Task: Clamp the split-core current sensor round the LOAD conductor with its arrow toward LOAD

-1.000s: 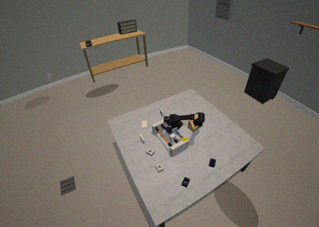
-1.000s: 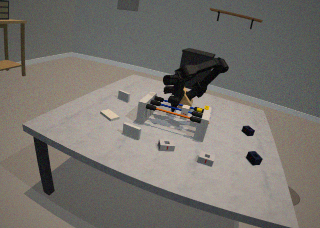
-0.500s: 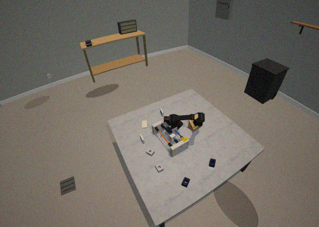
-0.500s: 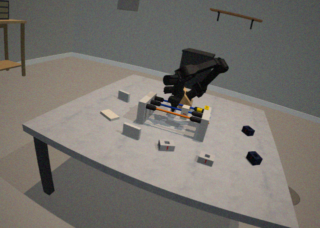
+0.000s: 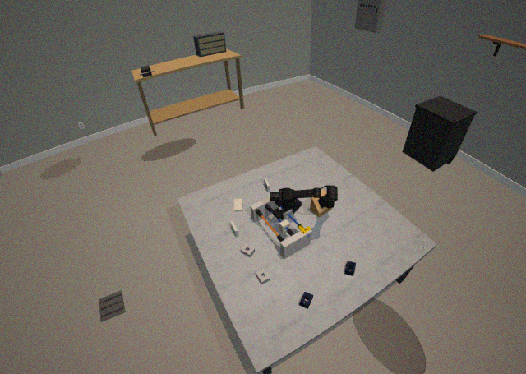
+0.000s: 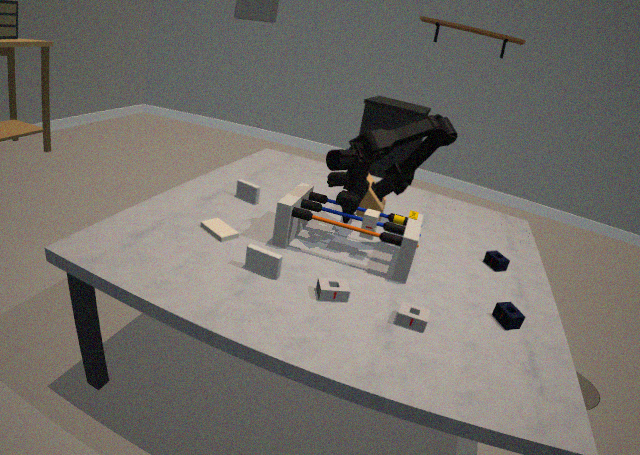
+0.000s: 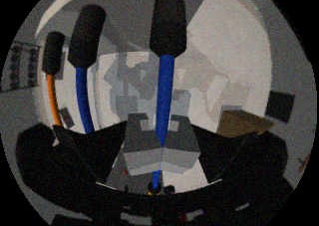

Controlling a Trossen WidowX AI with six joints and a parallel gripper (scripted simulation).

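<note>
My gripper (image 6: 346, 216) (image 7: 159, 125) is shut on the grey split-core sensor (image 7: 145, 162), low over the rack. In the wrist view the sensor's two halves lie on either side of the rear blue conductor (image 7: 165, 82) and meet below it. This conductor has a yellow band (image 6: 397, 218) near its right end, and a yellow tag (image 6: 413, 215) stands there; its text is too small to read. The arrow on the held sensor is not readable. In the top and exterior views the arm hides the sensor. I cannot tell if the latch is engaged.
The white rack (image 5: 294, 247) (image 6: 284, 223) also carries a middle blue conductor with a white block (image 6: 370, 219) and a front orange conductor (image 5: 269, 227) (image 6: 338, 225). A wooden wedge (image 5: 318, 207) (image 7: 244, 123) stands behind. White panels, pale blocks and two dark blocks (image 6: 496, 260) (image 6: 508, 315) lie around.
</note>
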